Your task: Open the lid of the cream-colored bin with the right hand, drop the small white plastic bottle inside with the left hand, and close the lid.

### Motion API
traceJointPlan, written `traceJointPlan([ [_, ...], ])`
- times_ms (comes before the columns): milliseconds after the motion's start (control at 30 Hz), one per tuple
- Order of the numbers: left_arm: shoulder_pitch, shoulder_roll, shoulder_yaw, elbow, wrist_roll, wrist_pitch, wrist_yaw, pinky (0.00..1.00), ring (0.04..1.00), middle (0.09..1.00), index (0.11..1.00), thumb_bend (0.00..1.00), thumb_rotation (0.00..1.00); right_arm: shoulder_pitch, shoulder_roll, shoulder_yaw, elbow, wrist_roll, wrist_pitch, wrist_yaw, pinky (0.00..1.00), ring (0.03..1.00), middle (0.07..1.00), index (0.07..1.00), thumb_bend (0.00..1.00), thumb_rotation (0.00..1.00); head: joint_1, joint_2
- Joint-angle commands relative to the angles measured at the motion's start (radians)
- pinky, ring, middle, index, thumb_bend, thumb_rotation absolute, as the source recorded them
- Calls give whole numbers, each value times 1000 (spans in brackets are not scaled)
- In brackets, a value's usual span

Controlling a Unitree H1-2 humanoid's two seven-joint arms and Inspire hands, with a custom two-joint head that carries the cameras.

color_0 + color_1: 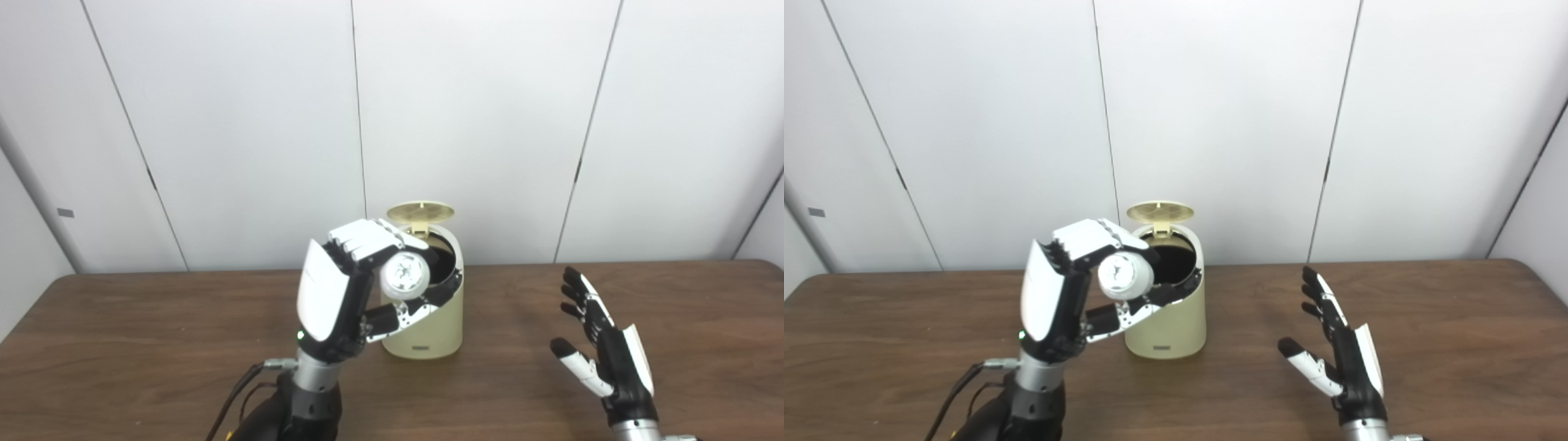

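Above the open cream-coloured plastic bin (425,318), we gripped the small white plastic bottle (404,275), seemingly light and slippery, around its sides in our left hand (343,288), right hand (603,349) spread empty.

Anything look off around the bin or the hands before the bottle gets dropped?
Nothing stands out. The bin stands upright with its lid up, the left hand holds the bottle at the opening, and the right hand waits open, apart from it.
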Motion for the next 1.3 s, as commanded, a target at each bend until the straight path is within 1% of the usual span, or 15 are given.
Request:
traceJointPlan([
  [0, -70, 4, -24, 29, 22, -10, 76, 377, 484, 464, 497, 502, 0, -25, 2, -1, -11, -3, -35, -13, 840, 905, 928, 915, 950, 834, -2, -1],
  [100, -105, 2, -66, 91, 27, -10, 114, 368, 482, 465, 491, 503, 0, -24, 4, 0, -16, -10, -33, -17, 838, 904, 925, 915, 957, 840, -6, -2],
  [167, -121, 0, -81, 119, 22, -10, 112, 366, 482, 468, 482, 503, 0, -24, 4, 1, -15, -15, -32, -19, 832, 902, 924, 915, 959, 840, -9, -3],
  [300, -144, -5, -93, 169, 0, -10, 107, 352, 478, 475, 474, 504, 0, -22, 2, 1, -5, -14, -41, -21, 833, 899, 920, 912, 967, 846, -13, -3],
  [533, -200, -5, -114, 263, -17, -10, 156, 316, 476, 479, 479, 504, 0, -13, 4, 2, -22, -13, -17, -18, 843, 907, 923, 913, 970, 847, -20, -3],
  [667, -226, 5, -128, 279, -33, -10, 165, 327, 474, 475, 476, 503, 0, -10, 6, 3, -25, -15, -15, -19, 843, 905, 920, 912, 977, 844, -20, -2],
  [833, -243, 10, -127, 277, -50, -10, 153, 327, 475, 476, 474, 503, 0, -11, 7, 4, -15, -17, -21, -21, 850, 907, 920, 913, 959, 838, -27, -6],
  [967, -252, 17, -134, 277, -63, -10, 145, 317, 477, 475, 471, 503, 0, -4, 10, 7, -26, -15, -12, -16, 855, 911, 925, 918, 986, 840, -37, -9],
  [1033, -260, 22, -147, 279, -73, -10, 151, 320, 478, 475, 469, 503, 0, 1, 13, 10, -35, -21, -10, -18, 855, 910, 925, 919, 986, 839, -42, -7],
  [1100, -268, 27, -160, 279, -84, -10, 157, 350, 486, 473, 465, 503, 0, 7, 15, 12, -44, -32, -7, -21, 840, 899, 918, 915, 988, 844, -42, -5],
  [1267, -288, 34, -189, 288, -105, -10, 163, 377, 492, 474, 461, 503, 0, 16, 22, 19, -67, -56, 10, -22, 815, 883, 909, 904, 959, 851, -56, -4],
])
